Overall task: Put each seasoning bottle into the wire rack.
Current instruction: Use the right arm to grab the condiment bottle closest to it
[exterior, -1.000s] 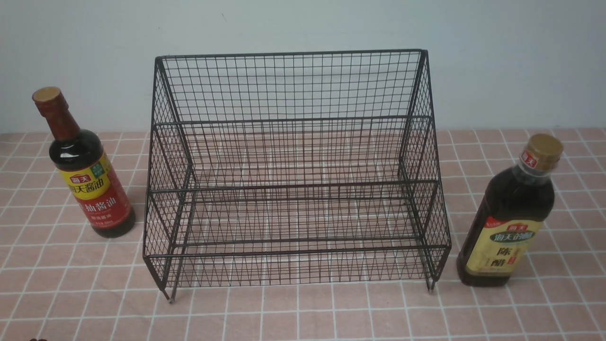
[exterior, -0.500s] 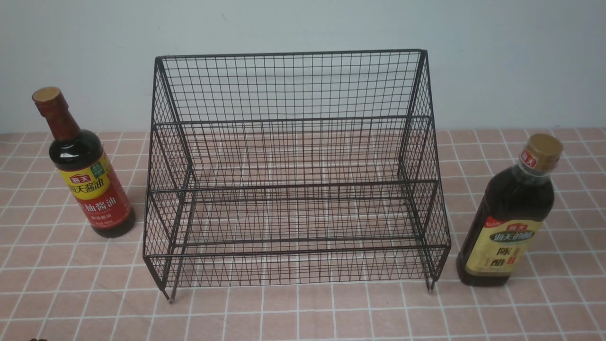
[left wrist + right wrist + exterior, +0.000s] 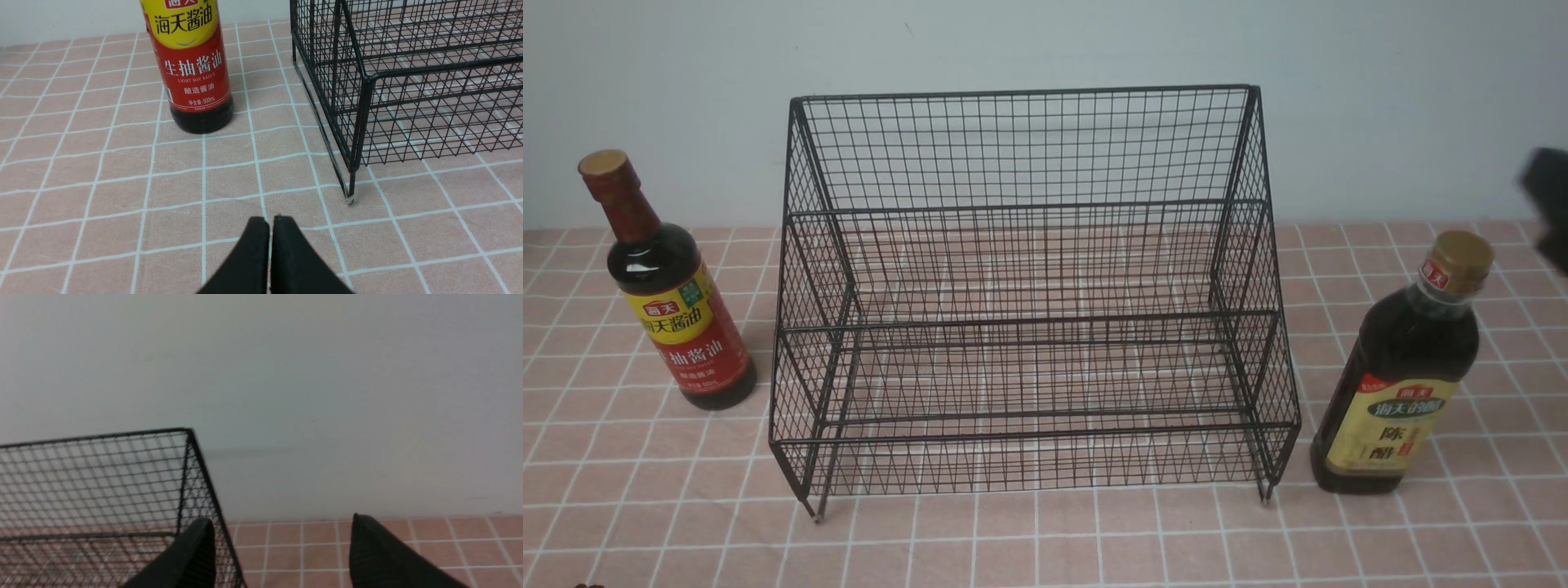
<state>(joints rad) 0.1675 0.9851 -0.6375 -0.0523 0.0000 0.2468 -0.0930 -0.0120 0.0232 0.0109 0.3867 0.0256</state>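
The black wire rack (image 3: 1029, 310) stands in the middle of the table, both shelves empty. The slim long-necked bottle with red-and-yellow label (image 3: 666, 286) stands upright left of it; the left wrist view shows its lower part (image 3: 192, 69) beyond my left gripper (image 3: 269, 222), which is shut, empty and low over the cloth. The broader gold-capped bottle with beige label (image 3: 1405, 376) stands upright right of the rack. My right gripper (image 3: 282, 528) is open and empty, raised near the rack's top right corner (image 3: 188, 433); a blurred dark part of it shows at the front view's right edge (image 3: 1547, 196).
A pink tiled cloth (image 3: 1045, 539) covers the table. A plain pale wall (image 3: 1045, 41) stands close behind the rack. The rack's front left foot (image 3: 350, 199) sits near my left gripper.
A blurred dark part of my right gripper has come into the front view at the right edge, above the gold-capped bottle. Bottles and rack have not moved.
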